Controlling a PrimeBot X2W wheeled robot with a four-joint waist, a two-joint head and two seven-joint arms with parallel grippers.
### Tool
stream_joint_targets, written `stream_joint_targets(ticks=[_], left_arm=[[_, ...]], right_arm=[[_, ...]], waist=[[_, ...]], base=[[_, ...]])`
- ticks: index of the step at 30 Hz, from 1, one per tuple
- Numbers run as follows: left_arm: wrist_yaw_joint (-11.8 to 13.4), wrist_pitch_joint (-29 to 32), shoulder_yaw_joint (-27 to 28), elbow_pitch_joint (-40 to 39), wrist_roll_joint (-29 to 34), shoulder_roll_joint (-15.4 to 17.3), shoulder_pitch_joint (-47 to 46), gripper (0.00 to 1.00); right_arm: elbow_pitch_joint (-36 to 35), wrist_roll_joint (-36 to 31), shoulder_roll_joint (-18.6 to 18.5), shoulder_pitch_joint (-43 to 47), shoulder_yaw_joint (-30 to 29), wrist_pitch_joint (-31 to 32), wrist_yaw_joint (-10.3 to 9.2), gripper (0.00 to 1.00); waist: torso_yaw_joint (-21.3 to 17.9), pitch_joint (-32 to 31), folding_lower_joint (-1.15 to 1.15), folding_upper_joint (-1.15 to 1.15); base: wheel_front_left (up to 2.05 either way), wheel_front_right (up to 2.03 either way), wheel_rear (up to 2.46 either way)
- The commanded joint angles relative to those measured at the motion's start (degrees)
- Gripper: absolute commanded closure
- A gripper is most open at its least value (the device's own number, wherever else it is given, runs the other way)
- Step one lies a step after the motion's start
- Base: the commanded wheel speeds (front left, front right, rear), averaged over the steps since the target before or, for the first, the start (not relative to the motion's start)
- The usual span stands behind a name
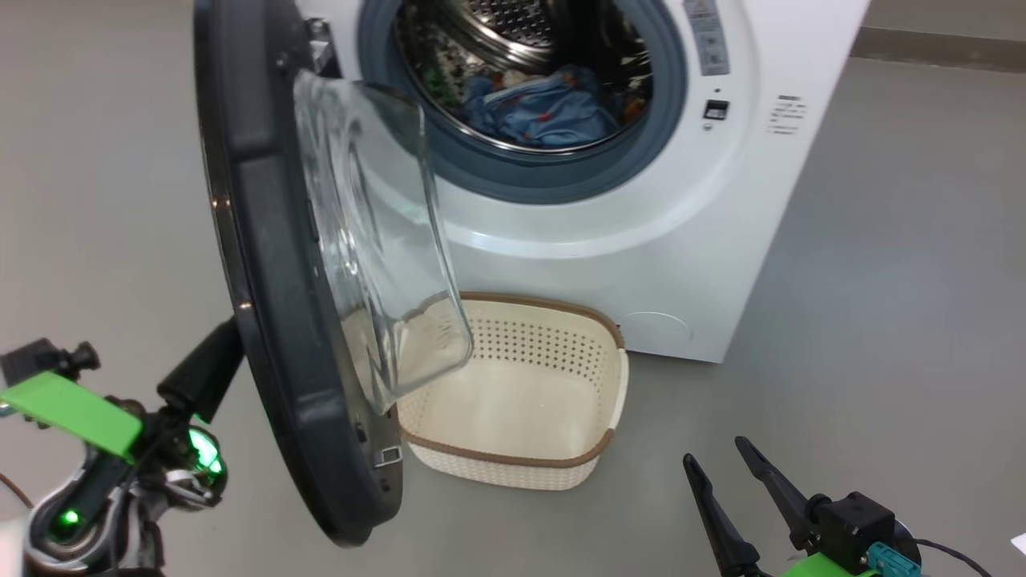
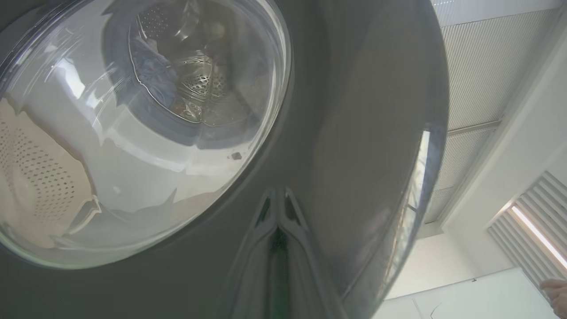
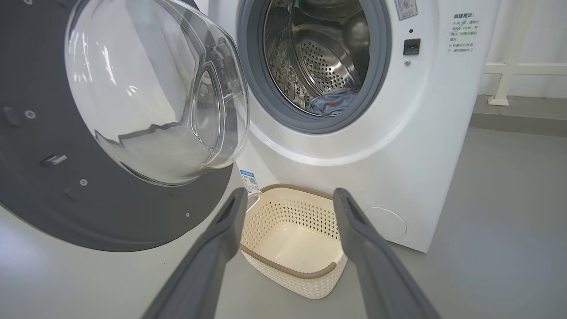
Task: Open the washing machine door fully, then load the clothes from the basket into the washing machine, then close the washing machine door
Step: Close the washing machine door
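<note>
The washing machine point(image 1: 681, 240) stands with its door point(image 1: 272, 264) swung out, the clear glass bowl point(image 1: 377, 240) on its inner side. Light blue clothes point(image 1: 545, 108) lie inside the steel drum, also seen in the right wrist view point(image 3: 332, 102). The cream basket point(image 1: 553, 303) sits empty on the floor before the machine. My left gripper point(image 1: 228, 340) is shut, its tips pressed against the door's glossy outer face point(image 2: 354, 133). My right gripper point(image 1: 713, 461) hangs open at the lower right, short of the basket point(image 3: 288, 266), holding nothing.
Grey floor spreads to the right of the machine. A white rail point(image 3: 509, 71) runs along the wall behind it. At the lower right edge of the left wrist view a person's hand point(image 2: 556, 290) shows.
</note>
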Motion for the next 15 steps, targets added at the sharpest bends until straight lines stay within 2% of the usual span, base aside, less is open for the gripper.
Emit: stream_joint_targets(ticks=[1, 15], left_arm=[[-1.09, -1.22, -0.69, -0.4, 0.43, 0.49, -1.48, 1.0], [-2.05, -14.01, -8.56, 4.06, 0.11, 0.23, -7.07, 1.0]], right_arm=[[-1.1, 0.53, -0.22, 0.02, 1.15, -0.27, 0.16, 0.0], [-0.97, 0.63, -0.46, 0.05, 1.71, -0.27, 0.16, 0.0]], waist=[[-2.9, -0.99, 0.0, 0.0], [-10.74, -1.46, 0.0, 0.0]], base=[[0.0, 0.0, 0.0], [0.0, 0.0, 0.0]])
